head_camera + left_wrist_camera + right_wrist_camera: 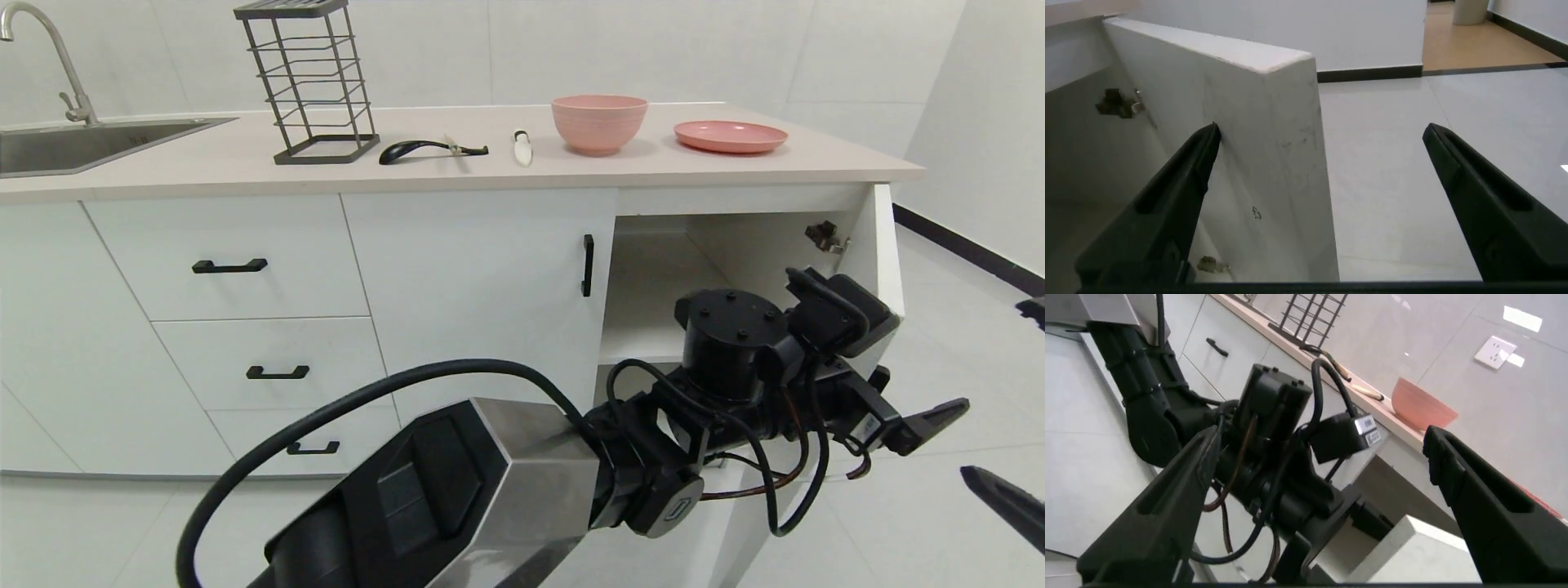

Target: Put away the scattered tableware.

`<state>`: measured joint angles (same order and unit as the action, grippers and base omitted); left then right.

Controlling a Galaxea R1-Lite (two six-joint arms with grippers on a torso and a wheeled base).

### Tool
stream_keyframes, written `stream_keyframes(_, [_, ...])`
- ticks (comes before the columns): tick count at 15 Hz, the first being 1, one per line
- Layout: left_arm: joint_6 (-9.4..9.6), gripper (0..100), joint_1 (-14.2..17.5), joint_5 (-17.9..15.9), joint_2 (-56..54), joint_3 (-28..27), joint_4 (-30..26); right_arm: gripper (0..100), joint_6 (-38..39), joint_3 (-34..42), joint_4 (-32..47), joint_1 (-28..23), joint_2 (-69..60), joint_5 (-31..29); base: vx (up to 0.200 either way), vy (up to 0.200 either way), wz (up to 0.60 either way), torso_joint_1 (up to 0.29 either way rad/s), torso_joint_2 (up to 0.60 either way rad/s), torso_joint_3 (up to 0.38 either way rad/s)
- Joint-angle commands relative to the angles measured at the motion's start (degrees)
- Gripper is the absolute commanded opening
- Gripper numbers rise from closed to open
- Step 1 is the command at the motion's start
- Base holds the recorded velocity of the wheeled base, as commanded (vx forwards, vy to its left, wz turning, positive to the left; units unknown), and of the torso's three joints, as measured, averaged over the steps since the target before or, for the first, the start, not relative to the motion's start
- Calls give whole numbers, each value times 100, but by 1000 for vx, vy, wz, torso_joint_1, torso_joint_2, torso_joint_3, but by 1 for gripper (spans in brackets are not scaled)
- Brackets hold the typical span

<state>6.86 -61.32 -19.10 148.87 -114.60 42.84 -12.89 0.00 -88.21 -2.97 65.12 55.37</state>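
Note:
On the counter (204,167) stand a pink bowl (598,122) and a pink plate (731,135). A black spoon (420,149) and a white spoon (522,147) lie left of them. My left gripper (1321,131) is open down at the open cabinet door (886,245), one finger on each side of the door's edge (1282,98). Its outer finger (931,420) shows right of the door. My right gripper (1321,433) is open and empty, low at the far right, facing the left wrist. The bowl (1422,404) appears beyond it.
A black wire rack (314,82) stands on the counter near the sink (82,143). Drawers and a shut door with black handles fill the cabinet front. The open compartment (653,286) has a bare shelf. Tiled floor lies to the right.

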Motion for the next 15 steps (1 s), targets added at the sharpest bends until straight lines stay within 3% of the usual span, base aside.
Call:
stream_keyframes(1, [-1, 100, -64, -15, 45, 1, -12, 100, 5, 0, -3, 7, -96, 0, 0, 0, 0, 0, 0, 0])
stream_keyframes(8, [-18, 100, -398, -129, 292, 1, 49, 100, -3, 0, -3, 7, -325, 0, 0, 0, 0, 0, 0, 0])
stream_keyframes(15, [-62, 100, -416, -392, 555, 1, 410, 100, 5, 0, -3, -19, -553, 0, 0, 0, 0, 0, 0, 0])
